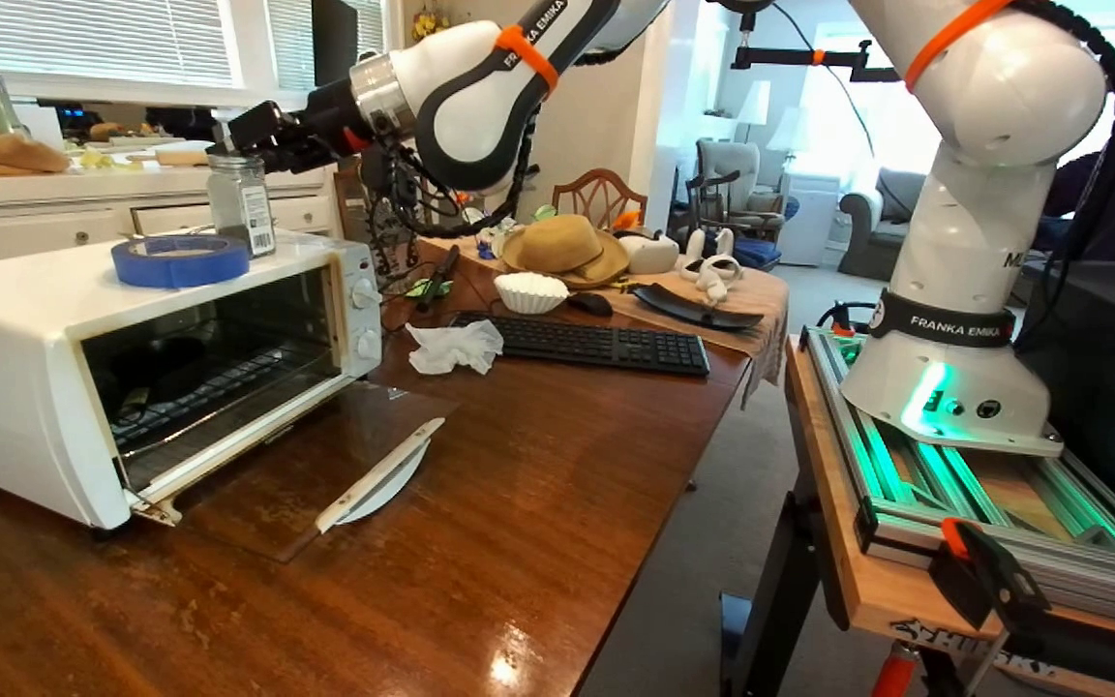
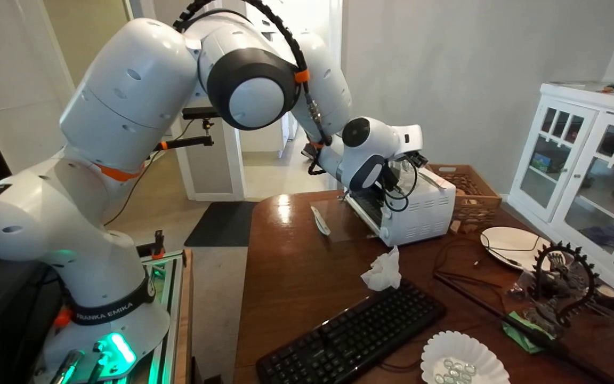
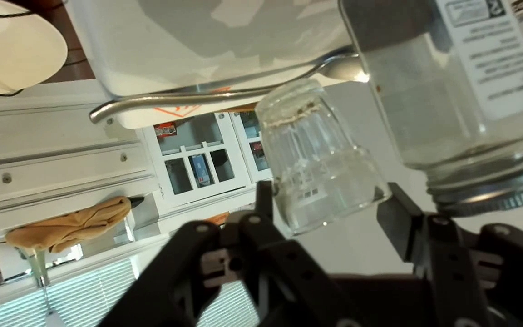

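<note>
Black fingers (image 3: 398,222) are set against opposite sides of a clear tumbler (image 3: 313,163), and by them the pincer (image 3: 329,195) is clamped on it near its wider end. The tumbler is held at the top of a white toaster oven (image 1: 15,387); whether its base is in contact with that surface cannot be told. Its wider end is turned upward, as is the metal lid (image 1: 236,163) of the glass jar (image 1: 236,203) that is seen near it. Something dark is contained in the bottom of the jar, and a printed label (image 1: 256,218) is borne on its side. Blue tape (image 1: 180,273) is laid flat in a roll beside the jar, and a metal spoon (image 3: 189,96) is stretched along the oven top, its bowl near the jar.

The oven is supported on a brown wooden bench (image 1: 519,484), its door lowered and the white handle (image 1: 383,474) turned outermost. Crumpled white tissue (image 1: 456,347) is lodged against one end of a black keyboard (image 1: 606,344); close by, clear pebbles (image 2: 459,367) are held in a fluted white dish (image 2: 461,341). Beyond the oven, in an exterior view, a wicker basket (image 2: 475,213) is shown.
</note>
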`<act>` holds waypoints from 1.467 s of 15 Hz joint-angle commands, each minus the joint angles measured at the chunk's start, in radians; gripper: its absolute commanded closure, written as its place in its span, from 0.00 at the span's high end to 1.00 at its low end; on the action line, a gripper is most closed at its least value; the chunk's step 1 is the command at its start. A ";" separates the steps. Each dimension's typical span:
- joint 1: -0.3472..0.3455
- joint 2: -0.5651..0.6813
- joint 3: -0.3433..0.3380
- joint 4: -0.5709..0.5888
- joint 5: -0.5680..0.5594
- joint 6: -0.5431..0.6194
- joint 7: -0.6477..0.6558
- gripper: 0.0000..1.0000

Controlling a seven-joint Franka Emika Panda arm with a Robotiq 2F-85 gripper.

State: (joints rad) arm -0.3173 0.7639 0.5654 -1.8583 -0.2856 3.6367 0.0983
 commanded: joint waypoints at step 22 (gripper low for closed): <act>-0.009 -0.055 -0.033 -0.031 0.016 -0.100 0.011 0.35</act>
State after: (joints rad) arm -0.3119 0.7363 0.5327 -1.8395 -0.2812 3.5645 0.0944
